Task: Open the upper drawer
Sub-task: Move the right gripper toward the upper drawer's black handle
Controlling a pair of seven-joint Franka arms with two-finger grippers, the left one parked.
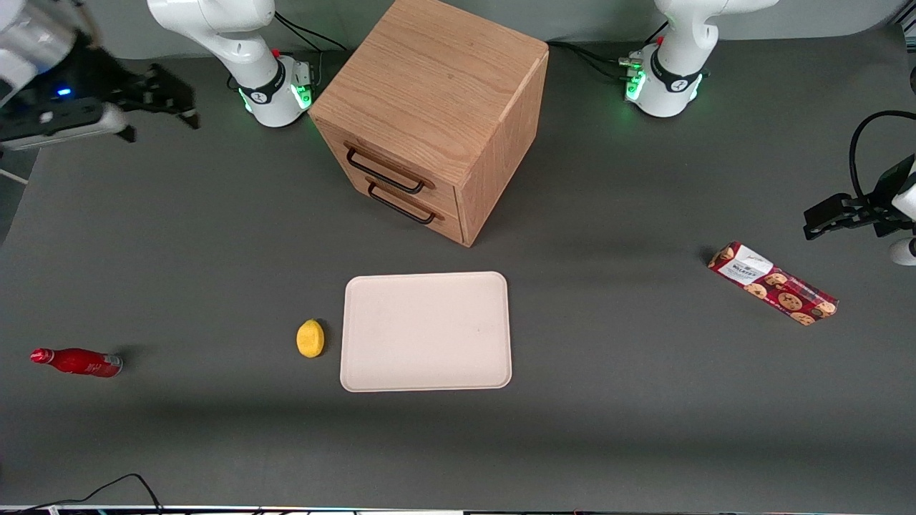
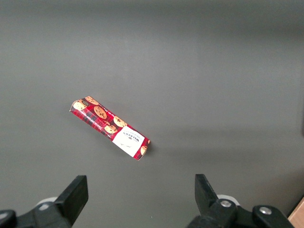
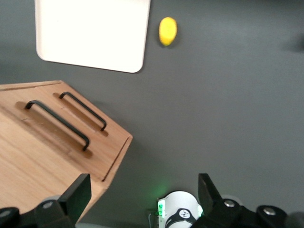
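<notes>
Upper drawer [image 1: 386, 166] is the top one of two in the oak cabinet [image 1: 436, 86]: light wood front w/ a long thin black bar handle [image 1: 384, 170], sitting flush and shut. The bottom drawer [image 1: 408, 207] just under it has a matching handle. The cabinet stands mid-table, farther from the front camera than the tray [image 1: 426, 332], its drawer fronts angled toward the working arm's end.

The gripper [image 1: 161, 96] hangs in the air up at the working arm's end, well apart from the cabinet and above bare table; fingers [image 3: 78, 192] spread wide w/ nothing between them (the wrist view shows both handles and the lemon [image 3: 167, 31] past the tips).

The cookie pack [image 1: 773, 282] toward the parked arm's end is red tartan w/ cookie pictures and a white label that reads roughly "Walkers" (small print not legible). The red bottle [image 1: 77, 362] lies on its side at the working arm's end; white script on it can't be read. The lemon sits just beside the tray.
</notes>
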